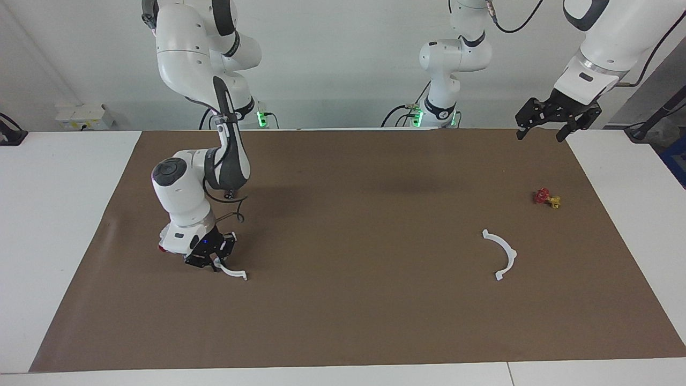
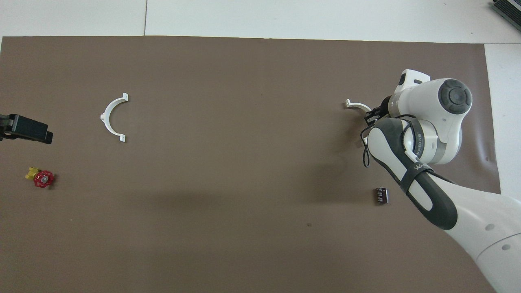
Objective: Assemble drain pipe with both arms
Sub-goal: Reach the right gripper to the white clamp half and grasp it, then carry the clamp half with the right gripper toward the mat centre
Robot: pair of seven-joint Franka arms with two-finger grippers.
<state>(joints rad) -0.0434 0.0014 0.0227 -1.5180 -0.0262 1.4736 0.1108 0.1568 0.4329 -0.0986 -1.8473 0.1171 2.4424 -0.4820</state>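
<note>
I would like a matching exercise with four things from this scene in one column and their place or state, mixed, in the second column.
Things:
1. right hand
2. left hand
3. free white arc
4. red valve

Places or states:
A. lies alone on the mat, untouched
B. open, waiting in the air
C. shut on the other white arc
D. small, lies nearer to the robots than the free arc

Pairs: 1-C, 2-B, 3-A, 4-D

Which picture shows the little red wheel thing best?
The overhead view: the red wheel faces the camera, round, its yellow stub visible. The facing view shows it sideways, as a small red-and-yellow lump.
</note>
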